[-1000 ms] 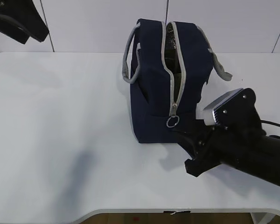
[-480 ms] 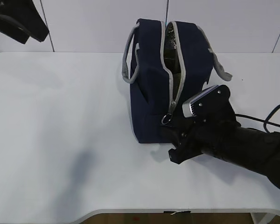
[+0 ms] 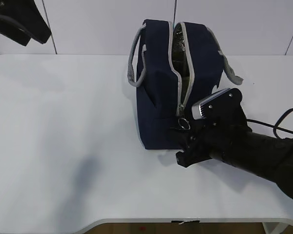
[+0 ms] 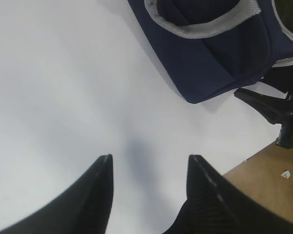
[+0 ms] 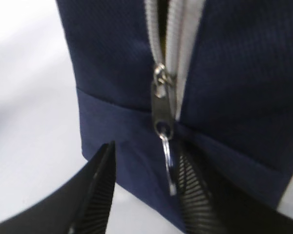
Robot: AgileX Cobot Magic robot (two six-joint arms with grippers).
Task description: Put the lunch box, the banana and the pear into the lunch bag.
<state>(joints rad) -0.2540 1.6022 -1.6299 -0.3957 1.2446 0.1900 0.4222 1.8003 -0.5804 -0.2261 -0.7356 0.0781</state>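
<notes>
The navy lunch bag (image 3: 158, 92) stands upright at the back middle of the table, its grey zipper (image 3: 179, 73) parted along the top and partway down the near end. The ring pull (image 3: 184, 124) hangs low on that end. My right gripper (image 3: 178, 144) is open at the bag's near end; in the right wrist view the ring pull (image 5: 167, 158) hangs between the jaws, close against the right finger (image 5: 195, 185), below the slider (image 5: 161, 105). My left gripper (image 4: 150, 157) is open, high over bare table left of the lunch bag (image 4: 219, 53). The lunch box, banana and pear are out of view.
The white table (image 3: 63, 146) spreads wide to the left of the bag. Grey handles (image 3: 133, 63) droop on both sides of the bag. The table's front edge (image 3: 136, 222) is near, and its corner (image 4: 249, 153) borders brown floor in the left wrist view. A cable (image 3: 283, 117) trails behind the right arm.
My right gripper has moved left and slightly down to the bag's near end. The ring pull has swung slightly right, now between the jaws. The left arm has not moved.
</notes>
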